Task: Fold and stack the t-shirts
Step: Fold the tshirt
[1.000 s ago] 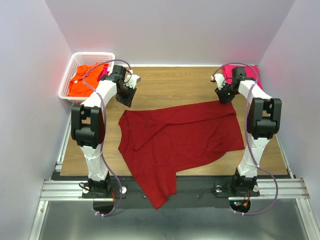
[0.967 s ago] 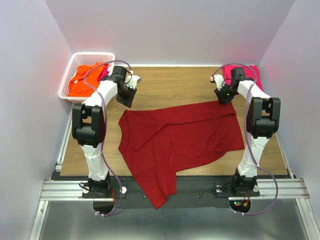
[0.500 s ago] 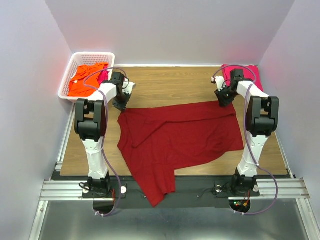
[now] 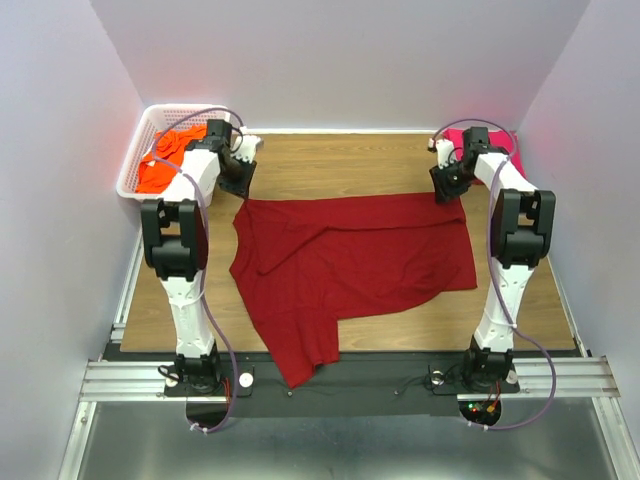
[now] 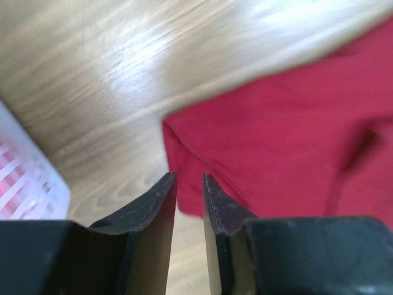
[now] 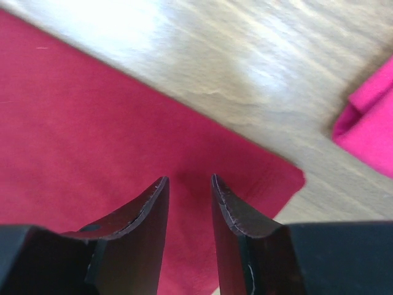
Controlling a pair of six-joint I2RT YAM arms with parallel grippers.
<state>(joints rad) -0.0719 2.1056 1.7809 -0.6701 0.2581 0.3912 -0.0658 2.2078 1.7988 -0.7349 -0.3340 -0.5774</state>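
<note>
Hanging off the near edge of the table by one tail, then lying spread and creased across the wood toward the far side: the dark red t-shirt. Looks thin, light and limp. Likely to sag, drag and bunch when lifted; not slippery, nothing to break. Best taken by a pinch at a corner or hem, at two points together to keep an edge taut.

Farther back, poised at the shirt's far left corner: the left gripper, jaws a narrow slit apart with nothing between them. Seen from the left wrist, that corner lies just beside and under the tips. Matching it at the far right corner: the right gripper, jaws likewise narrowly parted and empty, hovering right over the red cloth just inside its edge.

Beyond the right gripper, near the back wall: a folded pink shirt. Far left: a white basket holding an orange shirt.
</note>
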